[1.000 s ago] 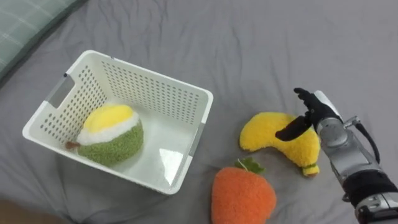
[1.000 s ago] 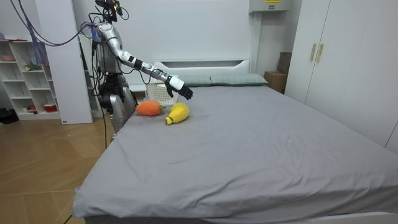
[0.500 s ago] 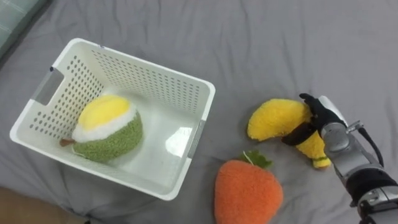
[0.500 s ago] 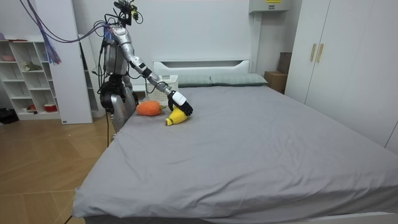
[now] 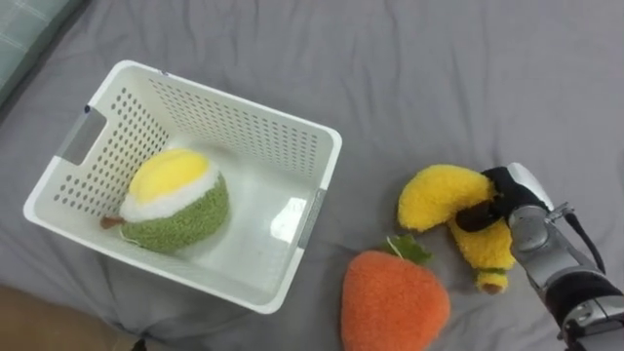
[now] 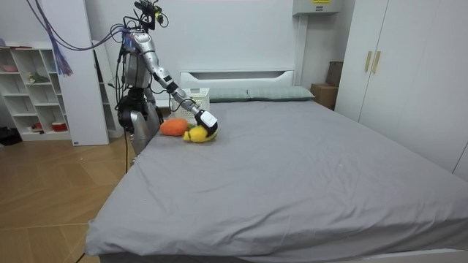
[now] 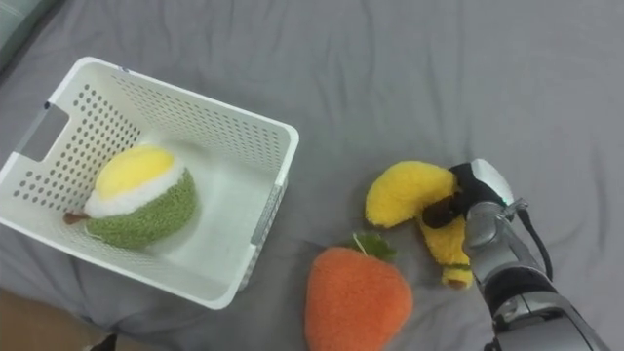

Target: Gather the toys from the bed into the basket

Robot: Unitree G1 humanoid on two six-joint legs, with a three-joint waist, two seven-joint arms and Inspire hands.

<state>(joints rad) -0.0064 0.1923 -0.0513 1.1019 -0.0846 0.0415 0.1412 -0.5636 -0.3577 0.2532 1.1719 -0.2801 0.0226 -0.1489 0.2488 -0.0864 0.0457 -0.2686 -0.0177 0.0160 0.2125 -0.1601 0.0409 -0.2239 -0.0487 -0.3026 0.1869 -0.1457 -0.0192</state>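
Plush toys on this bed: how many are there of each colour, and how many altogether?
Yellow banana toy, with the right hand closing around it: 1
Orange toy, lying on the bed: 1
Green-and-yellow toy, inside the white basket: 1
Total: 3 toys

- Orange plush toy (image 5: pixel 395 307), 6 o'clock: lower part cut off by the bottom edge.
- Yellow plush banana (image 5: pixel 434 195), 4 o'clock: middle covered by the curled fingers of the right hand (image 5: pixel 509 190).
- Pillow (image 5: pixel 19 29), 10 o'clock: one corner showing, the rest cut off by the edge.
- Basket (image 6: pixel 191 93), room view: contents too small to tell.
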